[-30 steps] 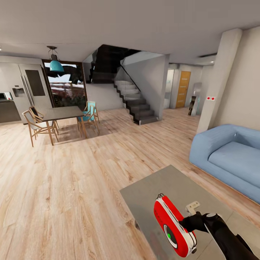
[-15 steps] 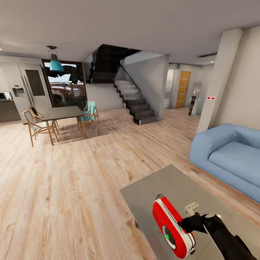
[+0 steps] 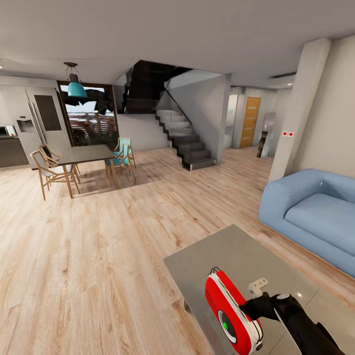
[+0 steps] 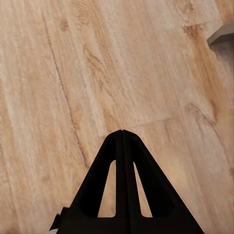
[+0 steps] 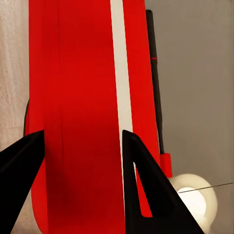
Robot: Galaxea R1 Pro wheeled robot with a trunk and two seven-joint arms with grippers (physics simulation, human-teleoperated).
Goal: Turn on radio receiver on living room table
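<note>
Red radio receiver (image 5: 83, 112) clamped between right gripper (image 5: 83, 161) fingers (image 5: 141, 180)

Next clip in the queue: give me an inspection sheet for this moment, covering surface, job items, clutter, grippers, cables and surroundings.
Surface: low glossy grey coffee table on light wood plank floor.
Job's things: small red rounded radio with white trim, tilted, its dial showing a green spot; it sits between the right gripper's fingers.
Clutter: none seen on the table.
Grippers: right gripper shut on the radio's body; left gripper closed, fingertips together, over bare floor.
Cables: nothing seen.
Surroundings: light blue sofa, dark dining table with wooden chairs, grey staircase, teal pendant lamp.
</note>
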